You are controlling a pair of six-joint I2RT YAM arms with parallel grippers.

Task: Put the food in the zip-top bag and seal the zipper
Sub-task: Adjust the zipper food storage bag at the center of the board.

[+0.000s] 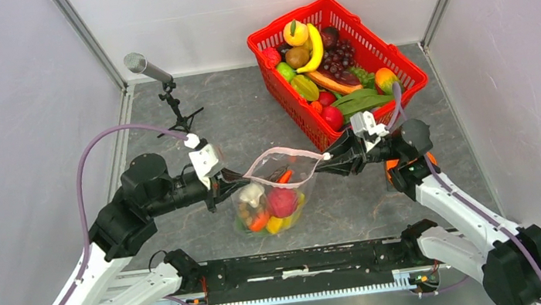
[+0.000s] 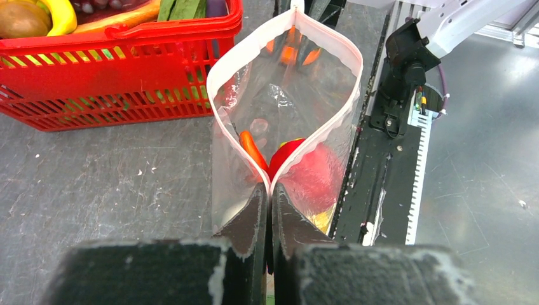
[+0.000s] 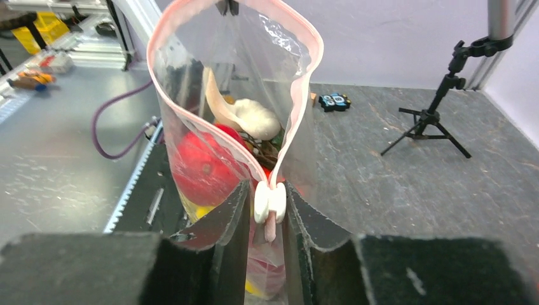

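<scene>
The zip-top bag (image 1: 294,195) hangs between the two arms in the middle of the desk (image 1: 245,101), mouth up and gaping in a lens shape. The food (image 1: 281,202) is piled in the bottom of it: a red fruit (image 3: 203,168), a carrot (image 2: 253,149), something white and something yellow. The red basket (image 1: 376,37) behind it has plenty more in it, but that looks like spare stock.

The left gripper (image 2: 268,190) is pressed together on the near end of the zipper (image 2: 219,63), pinching the pink strip flat. The right gripper (image 3: 267,190) sits at the other end with its jaws close on either side of the white slider (image 3: 270,203). From these views it's hard to tell whether it is actually biting the slider or just bracketing it.

Handling-wise, the film is thin, floppy and slick, so grabbing the clear wall would just crumple it. The pink strip and the slider are the only stiff bits, so those are the places to hold. The load is light toy stuff, but it drags the belly down, and the bottom hangs clear of the desk. The filling looks done, and the seal is what's left. The likely tricky part is keeping the strip taut from the left end so the slider runs along it and doesn't bunch the plastic.
</scene>
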